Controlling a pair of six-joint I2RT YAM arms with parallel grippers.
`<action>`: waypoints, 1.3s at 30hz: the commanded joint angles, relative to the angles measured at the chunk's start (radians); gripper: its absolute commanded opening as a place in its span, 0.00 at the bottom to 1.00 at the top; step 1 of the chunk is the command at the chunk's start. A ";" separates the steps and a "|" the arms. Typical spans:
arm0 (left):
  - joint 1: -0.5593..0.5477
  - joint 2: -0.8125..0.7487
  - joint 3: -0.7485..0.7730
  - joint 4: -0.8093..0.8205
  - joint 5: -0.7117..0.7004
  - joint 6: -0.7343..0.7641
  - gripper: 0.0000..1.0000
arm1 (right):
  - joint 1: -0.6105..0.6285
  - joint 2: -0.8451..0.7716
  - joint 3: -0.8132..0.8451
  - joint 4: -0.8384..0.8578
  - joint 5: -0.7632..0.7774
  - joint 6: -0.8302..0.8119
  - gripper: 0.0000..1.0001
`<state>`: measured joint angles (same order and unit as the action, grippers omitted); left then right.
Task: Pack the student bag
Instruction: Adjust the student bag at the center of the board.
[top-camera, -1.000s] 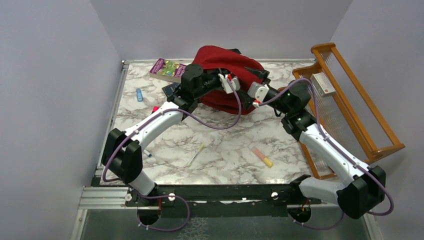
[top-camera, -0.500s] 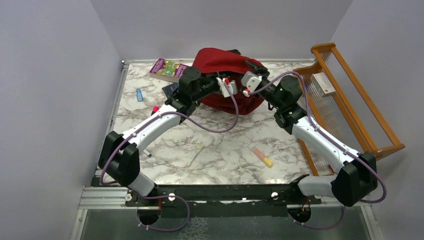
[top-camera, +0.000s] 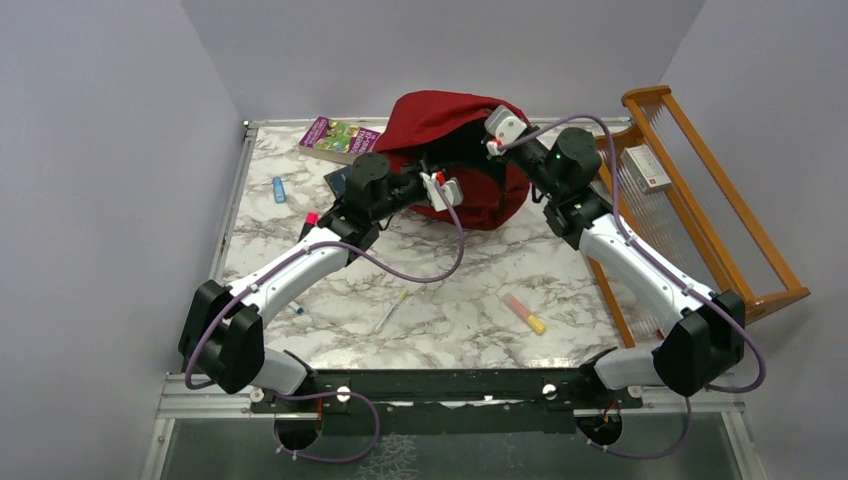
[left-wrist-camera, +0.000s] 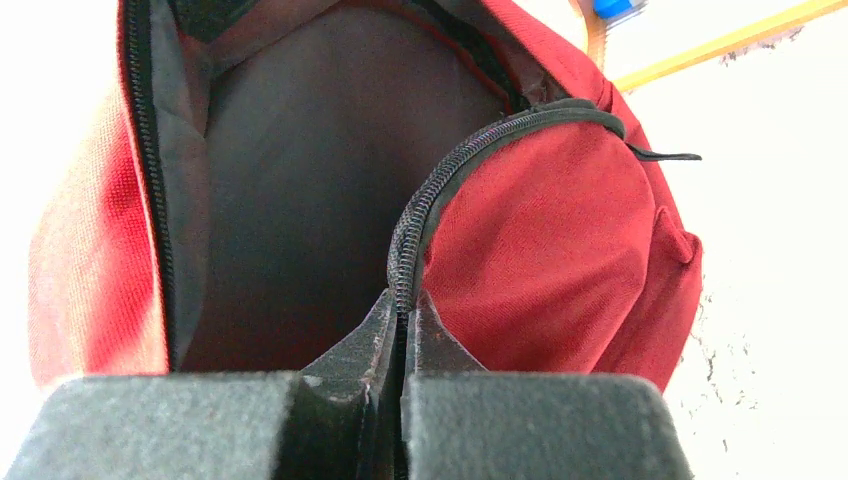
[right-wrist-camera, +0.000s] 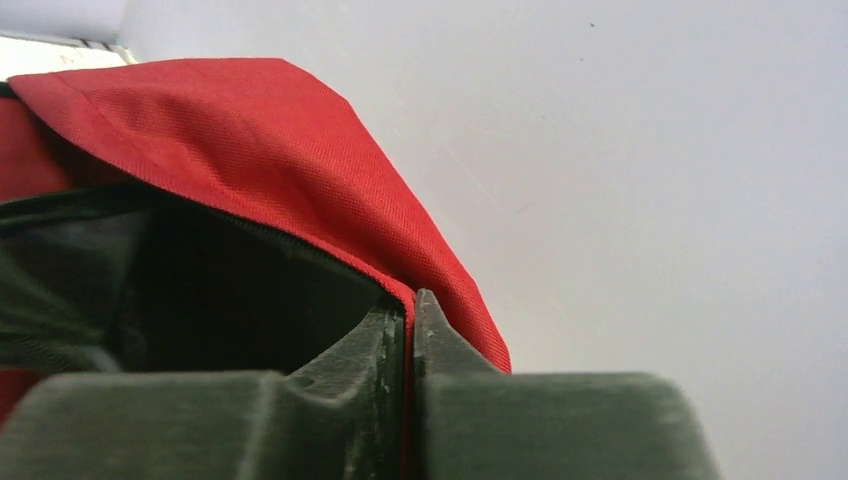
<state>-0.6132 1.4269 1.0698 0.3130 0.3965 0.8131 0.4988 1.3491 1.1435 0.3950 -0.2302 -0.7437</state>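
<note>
We note the left fingers (left-wrist-camera: 362, 345) clamped on the zipper edge of the red backpack (top-camera: 440, 108) (mouth gaping). The right fingers (right-wrist-camera: 365, 345) pinch its upper flap.

Marble table (top-camera: 480, 290) bears the student bag (top-camera: 440, 110), a book (top-camera: 335, 135), a marker (top-camera: 524, 313) (orange and yellow)

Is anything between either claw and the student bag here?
Nothing visible. The left claw is shut on the zipper edge of the student bag, and the right claw pinches the red rim of its opening.
</note>
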 joint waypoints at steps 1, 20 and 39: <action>0.004 -0.059 -0.017 0.026 -0.011 -0.034 0.00 | 0.007 0.066 0.143 -0.054 0.117 0.126 0.02; 0.112 0.108 0.404 0.024 -0.050 -0.018 0.00 | 0.007 0.376 0.841 -0.476 0.353 0.486 0.00; 0.185 0.276 0.732 0.024 0.112 -0.060 0.00 | -0.174 0.254 0.505 -0.550 0.319 0.969 0.00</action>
<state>-0.4328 1.6783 1.6562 0.2626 0.4255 0.7925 0.3622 1.7004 1.7363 -0.1871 0.1390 0.0776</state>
